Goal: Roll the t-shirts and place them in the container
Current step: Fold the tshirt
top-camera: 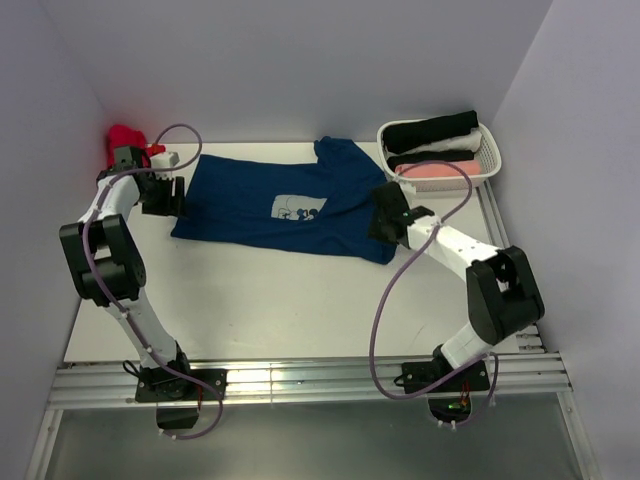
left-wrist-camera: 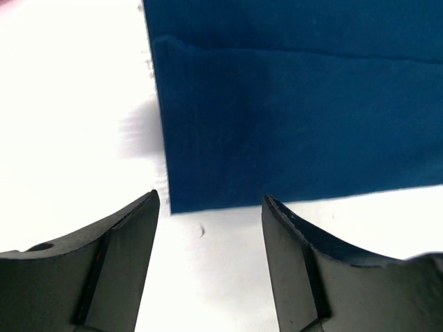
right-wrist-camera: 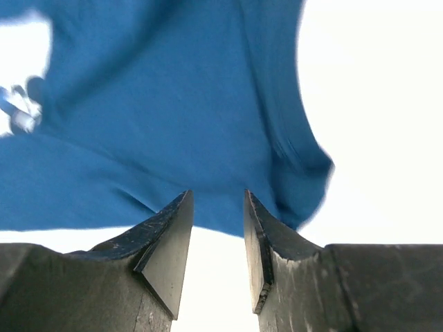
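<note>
Top external view: found navy t-shirt (top-camera: pixel 270 205) spread flat on the white table (top-camera: pixel 280 300), pale chest print (top-camera: pixel 295 207) facing up, hem toward the left, sleeves toward the right. Saw left gripper (top-camera: pixel 172 197) right at the hem edge and right gripper (top-camera: pixel 383 215) low at the shirt's right end. Noted white basket (top-camera: pixel 490 150) at the far right corner, holding 4 rolled pieces: 2 black rolls (top-camera: pixel 430 132), white roll (top-camera: pixel 440 152), pink roll (top-camera: pixel 435 170). Spotted red cloth (top-camera: pixel 125 137) bunched in the far left corner, behind the left arm.

Left wrist view: found fingers (left-wrist-camera: pixel 124 235) spread wide with nothing between, hem corner just beyond the tips, 1 fold line running across the cloth.

Right wrist view: found fingers (right-wrist-camera: pixel 169 235) parted by a narrower gap, gripping nothing, blue cloth edge just past the tips.
</note>
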{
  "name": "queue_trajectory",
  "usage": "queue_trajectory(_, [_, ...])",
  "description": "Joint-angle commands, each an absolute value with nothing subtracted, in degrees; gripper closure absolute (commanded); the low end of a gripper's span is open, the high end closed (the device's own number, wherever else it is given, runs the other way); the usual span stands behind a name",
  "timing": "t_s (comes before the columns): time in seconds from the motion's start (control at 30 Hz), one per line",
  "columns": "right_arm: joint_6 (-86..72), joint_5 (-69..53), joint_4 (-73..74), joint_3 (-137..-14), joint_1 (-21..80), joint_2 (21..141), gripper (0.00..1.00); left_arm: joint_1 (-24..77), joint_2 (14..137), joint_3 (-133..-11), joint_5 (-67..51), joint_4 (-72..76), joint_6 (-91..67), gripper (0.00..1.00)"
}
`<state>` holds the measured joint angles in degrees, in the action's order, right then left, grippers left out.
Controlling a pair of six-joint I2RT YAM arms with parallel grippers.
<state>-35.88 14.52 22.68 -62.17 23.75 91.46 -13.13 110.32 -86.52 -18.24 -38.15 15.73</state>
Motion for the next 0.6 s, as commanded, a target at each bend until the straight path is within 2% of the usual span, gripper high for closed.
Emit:
queue_trajectory(0.0, [-40.4, 12.9, 19.4, -53.6, 23.8, 87.8, 0.58, -14.9, 107.1, -84.7, -20.5, -40.3, 18.8, 0.33])
queue_trajectory(0.17, [-41.5, 11.9, 16.0, -48.5, 23.7, 86.6, 0.56, -17.6, 108.7, -83.7, -25.1, -43.3, 21.4, 0.28])
queue_trajectory(0.37, [-41.4, 12.1, 13.9, -48.1, 23.6, 88.8, 0.56, -20.1, 110.7, -84.5, -28.1, -45.3, 21.7, 0.28])
queue_trajectory(0.5, [-41.1, 11.7, 13.2, -47.9, 23.4, 89.6, 0.65, -20.1, 111.5, -83.8, -28.7, -45.4, 21.4, 0.28])
queue_trajectory(0.57, [-41.0, 11.8, 13.5, -47.5, 23.0, 89.1, 0.75, -20.2, 112.0, -83.4, -28.7, -45.2, 21.4, 0.29])
